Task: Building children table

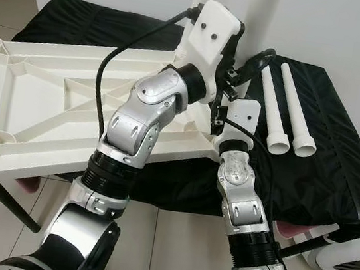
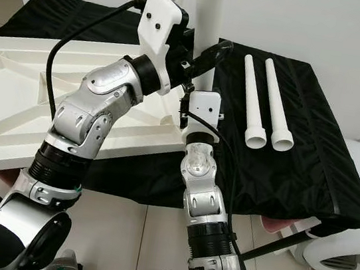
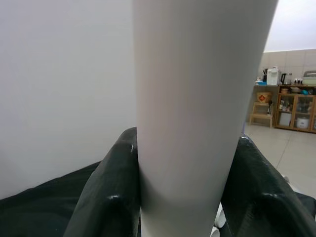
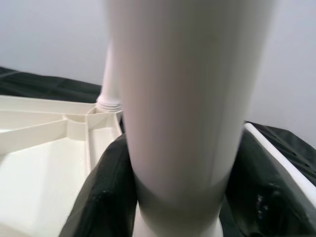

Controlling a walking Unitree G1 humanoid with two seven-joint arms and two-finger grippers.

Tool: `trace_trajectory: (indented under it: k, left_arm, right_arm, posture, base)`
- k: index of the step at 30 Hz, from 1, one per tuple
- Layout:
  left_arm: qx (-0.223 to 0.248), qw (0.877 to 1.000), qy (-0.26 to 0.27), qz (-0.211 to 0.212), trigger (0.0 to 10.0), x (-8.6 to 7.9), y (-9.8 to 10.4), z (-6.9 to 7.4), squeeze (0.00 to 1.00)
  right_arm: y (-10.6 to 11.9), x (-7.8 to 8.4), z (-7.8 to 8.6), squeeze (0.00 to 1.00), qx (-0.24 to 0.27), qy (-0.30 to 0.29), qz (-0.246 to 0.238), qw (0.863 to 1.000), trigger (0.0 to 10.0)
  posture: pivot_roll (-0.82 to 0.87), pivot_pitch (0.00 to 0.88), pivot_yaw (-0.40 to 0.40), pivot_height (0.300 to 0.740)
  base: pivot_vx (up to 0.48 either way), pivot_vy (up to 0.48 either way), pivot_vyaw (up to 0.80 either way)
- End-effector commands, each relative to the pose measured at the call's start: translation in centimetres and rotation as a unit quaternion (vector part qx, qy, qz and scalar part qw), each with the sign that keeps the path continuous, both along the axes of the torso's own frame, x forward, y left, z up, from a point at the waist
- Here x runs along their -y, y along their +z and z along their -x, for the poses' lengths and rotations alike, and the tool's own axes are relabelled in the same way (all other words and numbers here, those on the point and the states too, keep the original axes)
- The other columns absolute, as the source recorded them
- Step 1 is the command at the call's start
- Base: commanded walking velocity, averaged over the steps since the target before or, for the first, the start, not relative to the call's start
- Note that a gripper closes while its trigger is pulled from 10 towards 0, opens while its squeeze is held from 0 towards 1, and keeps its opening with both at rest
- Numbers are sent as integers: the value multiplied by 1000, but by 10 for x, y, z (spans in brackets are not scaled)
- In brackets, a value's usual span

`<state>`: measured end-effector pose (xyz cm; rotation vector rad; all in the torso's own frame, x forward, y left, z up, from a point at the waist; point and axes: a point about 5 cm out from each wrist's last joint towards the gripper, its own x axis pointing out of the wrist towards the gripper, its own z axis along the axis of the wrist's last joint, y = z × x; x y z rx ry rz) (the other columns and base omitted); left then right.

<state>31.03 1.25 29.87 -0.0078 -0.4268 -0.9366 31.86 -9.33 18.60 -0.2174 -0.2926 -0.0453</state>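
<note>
Lying upside down on the left, the white ribbed plastic tabletop (image 1: 51, 97), resting on a black cloth-covered table (image 1: 324, 155). Standing upright at its right corners, a first white plastic leg (image 4: 111, 69) and a second white leg (image 4: 187, 108), both grippers clamping the latter: left gripper (image 3: 185, 187) high, right gripper (image 4: 180, 197) low. Waiting on the right, two loose white tube legs (image 2: 265, 100), seemingly half remaining. Showing far off, wooden kitchen shelves (image 3: 289, 106).

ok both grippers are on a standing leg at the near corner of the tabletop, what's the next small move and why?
Probably twist the leg further into its corner socket. The left gripper and right gripper both clamp it upright on the upside-down tabletop. Another leg already stands behind it; two spare legs lie on the black cloth.
</note>
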Motion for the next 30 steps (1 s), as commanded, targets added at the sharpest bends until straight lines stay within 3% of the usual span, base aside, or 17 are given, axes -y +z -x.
trace_trajectory:
  k: [1,11,12,15,16,22,28,29,30]
  left_arm:
    - [-6,998,57,18,10000,-2,2,-5,0]
    - [-8,999,52,14,10000,-1,1,-4,0]
    - [-9,999,52,13,10000,-1,1,-4,0]
    - [-21,999,43,21,10000,-2,0,-4,0]
    - [-24,999,36,26,10000,-2,0,-4,1000]
    - [-21,999,15,27,10000,-1,2,0,1000]
    - [-10,1000,0,0,10000,-1,-2,5,1000]
    - [-11,1000,-2,4,10000,-3,-2,6,0]
    - [-12,1000,-3,7,10000,-5,-2,6,0]
  right_arm:
    - [1,3,0,0,1,-10,1,1000,0]
    - [2,4,-1,0,14,-2,27,1000,0]
    - [1,3,0,0,9,6,22,1000,10000]
    - [-1,-2,0,0,-7,40,6,999,10000]
    - [0,-2,0,0,-4,44,3,999,10000]
    - [0,-4,-1,0,-4,45,6,999,10000]
    - [2,-2,-4,0,-5,40,-1,999,10000]
    - [2,-1,-5,0,-8,40,-6,999,10000]
    - [2,0,-6,0,-11,41,-10,999,10000]
  posture:
    - [42,0,-80,740]
    - [42,0,-73,740]
    - [41,0,-72,740]
    - [41,0,-70,740]
    - [42,0,-70,740]
    - [44,0,-68,740]
    - [46,0,-69,740]
    - [47,0,-69,740]
    - [47,0,-69,740]
  base:
    - [0,0,0]
    - [0,0,0]
    - [0,0,0]
    - [0,0,0]
    - [0,0,0]
    - [0,0,0]
    - [0,0,0]
    - [0,0,0]
    - [0,0,0]
